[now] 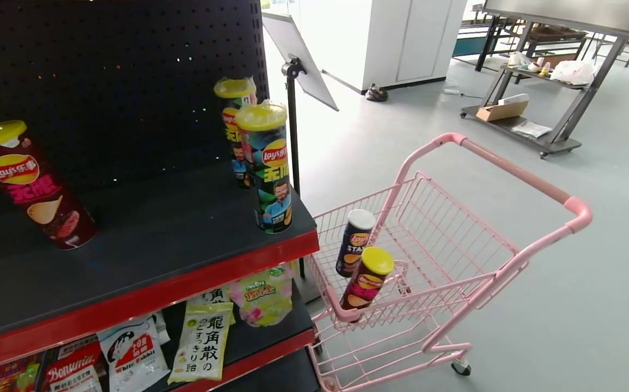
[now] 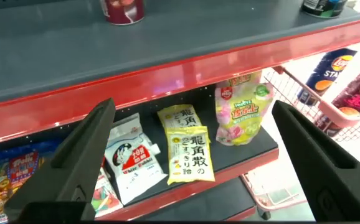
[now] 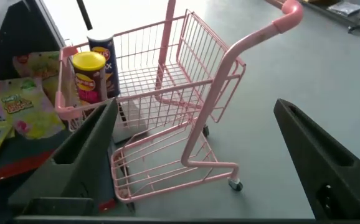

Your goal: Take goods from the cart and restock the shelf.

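A pink cart (image 1: 510, 174) stands right of the shelf (image 1: 145, 288). In its basket stand two chip cans: a dark blue one with a white lid (image 1: 353, 242) and a maroon one with a yellow lid (image 1: 367, 277). On the upper shelf board a maroon can (image 1: 31, 185) stands at the left and two green-and-black cans (image 1: 266, 169) at the right end. My left gripper (image 2: 194, 106) is open, facing the lower shelf's snack bags (image 2: 191, 152). My right gripper (image 3: 195, 102) is open, above the floor beside the cart (image 3: 230, 62), with both cans (image 3: 88, 78) farther off.
The upper board (image 1: 145, 228) has free room between the maroon can and the green pair. Snack bags (image 1: 202, 340) fill the lower shelf. A tilted sign on a pole (image 1: 298, 65) stands behind the shelf end. A metal rack (image 1: 532, 109) sits far across the grey floor.
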Controlling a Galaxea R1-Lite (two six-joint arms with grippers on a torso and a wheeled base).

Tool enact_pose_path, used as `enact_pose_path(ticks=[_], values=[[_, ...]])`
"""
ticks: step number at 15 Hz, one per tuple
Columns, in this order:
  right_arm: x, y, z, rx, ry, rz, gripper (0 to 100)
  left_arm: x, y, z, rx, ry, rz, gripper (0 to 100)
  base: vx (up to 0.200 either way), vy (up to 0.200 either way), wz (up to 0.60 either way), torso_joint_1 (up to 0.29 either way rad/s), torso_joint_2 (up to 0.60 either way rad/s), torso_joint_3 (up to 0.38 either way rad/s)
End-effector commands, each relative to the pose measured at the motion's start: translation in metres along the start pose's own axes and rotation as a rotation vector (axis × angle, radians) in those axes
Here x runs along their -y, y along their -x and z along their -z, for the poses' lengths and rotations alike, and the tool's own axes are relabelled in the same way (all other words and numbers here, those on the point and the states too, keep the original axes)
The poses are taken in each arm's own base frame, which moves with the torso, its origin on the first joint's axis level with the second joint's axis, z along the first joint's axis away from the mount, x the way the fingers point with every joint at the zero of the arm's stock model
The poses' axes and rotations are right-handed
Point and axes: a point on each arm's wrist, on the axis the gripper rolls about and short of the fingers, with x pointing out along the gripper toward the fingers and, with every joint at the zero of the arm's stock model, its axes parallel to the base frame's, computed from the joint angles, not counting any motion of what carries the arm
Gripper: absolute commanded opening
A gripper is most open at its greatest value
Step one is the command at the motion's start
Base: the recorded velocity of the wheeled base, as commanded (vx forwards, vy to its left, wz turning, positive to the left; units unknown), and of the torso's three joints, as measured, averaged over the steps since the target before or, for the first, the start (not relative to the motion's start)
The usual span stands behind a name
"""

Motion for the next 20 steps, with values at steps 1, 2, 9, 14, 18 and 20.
enact_pose_path(ticks=[1, 2, 9, 14, 18, 20], values=[[0.0000, -0.0001, 0.0000, -0.002, 0.000, -0.001, 100, 0.0000, -0.0001, 0.0001, -0.002, 0.000, 0.000, 100, 0.000, 0.000, 0.00, -0.105, 0.27, 0.149], [0.0000, -0.0001, 0.0000, -0.002, -0.002, -0.001, 100, 0.0000, -0.0001, 0.0001, -0.002, 0.000, 0.001, 100, 0.000, 0.000, 0.00, -0.119, 0.32, 0.198], [0.0000, -0.0001, 0.0000, -0.002, -0.003, -0.001, 100, 0.0000, -0.0001, 0.0001, -0.002, 0.000, 0.000, 100, 0.000, 0.000, 0.00, -0.147, 0.40, 0.248], [0.0000, -0.0001, 0.0000, -0.002, -0.003, -0.001, 100, 0.0000, -0.0001, 0.0001, -0.002, 0.000, 0.000, 100, 0.000, 0.000, 0.00, -0.176, 0.54, 0.362], [0.0000, -0.0001, 0.0000, -0.002, -0.002, -0.001, 100, 0.0000, -0.0001, 0.0001, -0.002, 0.000, 0.000, 100, 0.000, 0.000, 0.00, -0.149, 0.52, 0.375], [0.0000, -0.0001, 0.0000, -0.002, 0.000, -0.002, 100, 0.0000, -0.0001, 0.0001, -0.002, 0.000, 0.000, 100, 0.000, 0.000, 0.00, -0.107, 0.50, 0.378]])
